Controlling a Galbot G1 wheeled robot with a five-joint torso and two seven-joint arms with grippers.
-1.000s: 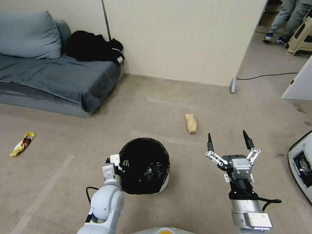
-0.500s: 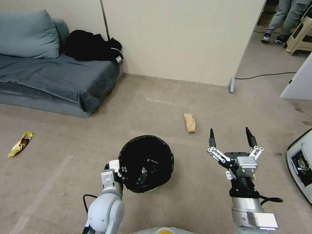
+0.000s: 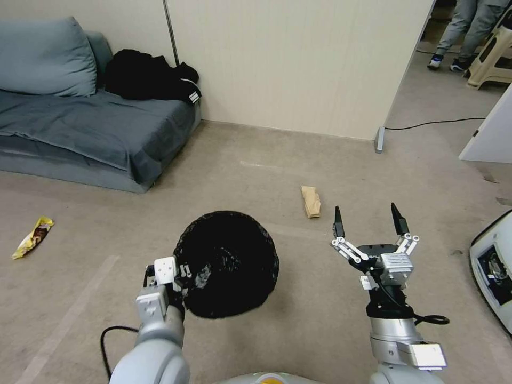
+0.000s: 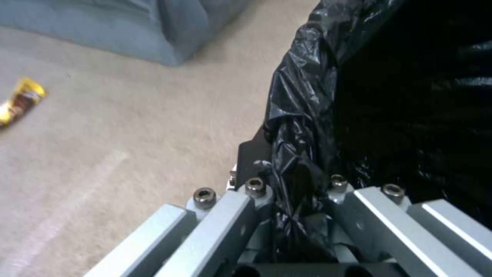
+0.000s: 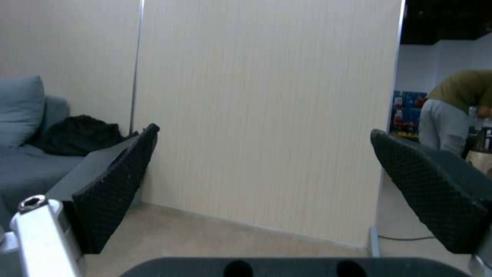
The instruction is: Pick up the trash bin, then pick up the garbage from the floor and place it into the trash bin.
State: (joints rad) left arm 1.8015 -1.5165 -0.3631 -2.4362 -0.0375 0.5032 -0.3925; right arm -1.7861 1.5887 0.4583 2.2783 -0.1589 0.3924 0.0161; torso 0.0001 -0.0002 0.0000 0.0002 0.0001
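The trash bin (image 3: pixel 226 264), lined with a crinkly black bag, hangs tilted above the floor (image 3: pixel 256 176). My left gripper (image 3: pixel 178 274) is shut on its left rim; in the left wrist view the bag liner (image 4: pixel 307 115) is pinched between the fingers. My right gripper (image 3: pixel 368 218) stands open and empty in the air, its fingertips pointing forward, and its fingers (image 5: pixel 118 184) are spread wide in the right wrist view. A brown paper bag (image 3: pixel 311 201) lies on the carpet just beyond it. A yellow and brown snack wrapper (image 3: pixel 33 236) (image 4: pixel 20 100) lies far to the left.
A grey sofa (image 3: pixel 80 128) with a black garment (image 3: pixel 149 77) stands at the back left. A beige partition wall (image 3: pixel 298 64) closes the back, with a cable (image 3: pixel 432 125) on the floor past its end. A white appliance (image 3: pixel 493 266) sits at the right edge.
My left gripper has raised the trash bin off the carpet and tilted it toward me. The right gripper has shifted slightly forward and left, still open.
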